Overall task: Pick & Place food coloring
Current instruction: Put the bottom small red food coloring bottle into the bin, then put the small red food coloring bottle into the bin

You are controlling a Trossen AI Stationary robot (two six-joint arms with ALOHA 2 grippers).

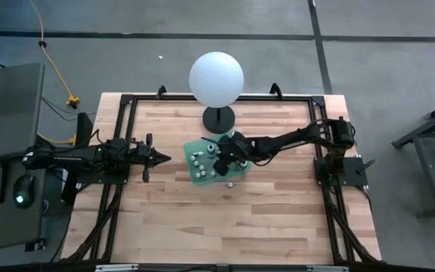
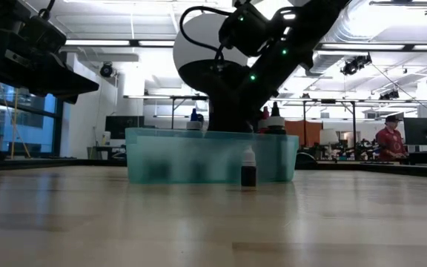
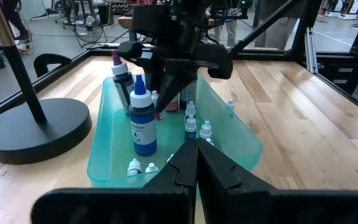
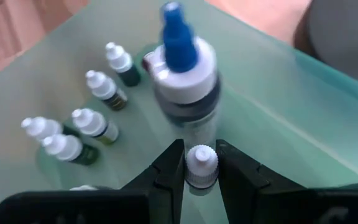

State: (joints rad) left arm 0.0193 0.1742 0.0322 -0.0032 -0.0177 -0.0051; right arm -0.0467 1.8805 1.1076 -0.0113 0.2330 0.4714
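A teal tray [image 1: 202, 175] sits mid-table and holds several small white-capped food coloring bottles [image 4: 95, 124] and a taller bottle with a blue tip [image 4: 182, 68], all standing upright. One more small dark bottle [image 2: 248, 169] stands on the table just in front of the tray. My right gripper [image 4: 201, 155] reaches down into the tray [image 1: 221, 162], shut on one small bottle. My left gripper [image 1: 165, 159] waits shut at the tray's left side, above the table. My right gripper pinches the ribbed white cap [image 4: 201, 169] of a small food coloring bottle between its two fingertips. The fingers come slanting down from the table's right side. The bottle stands upright inside the tray, beside the blue-tipped bottle; whether its bottom rests on the tray floor is hidden.
A big white sphere [image 1: 216, 79] on a black stand with a round base [image 3: 36, 127] stands just behind the tray. A purple-topped bottle [image 3: 122, 78] stands at the tray's far end. Bare wood lies in front of the tray. A person [image 2: 391, 141] is far behind.
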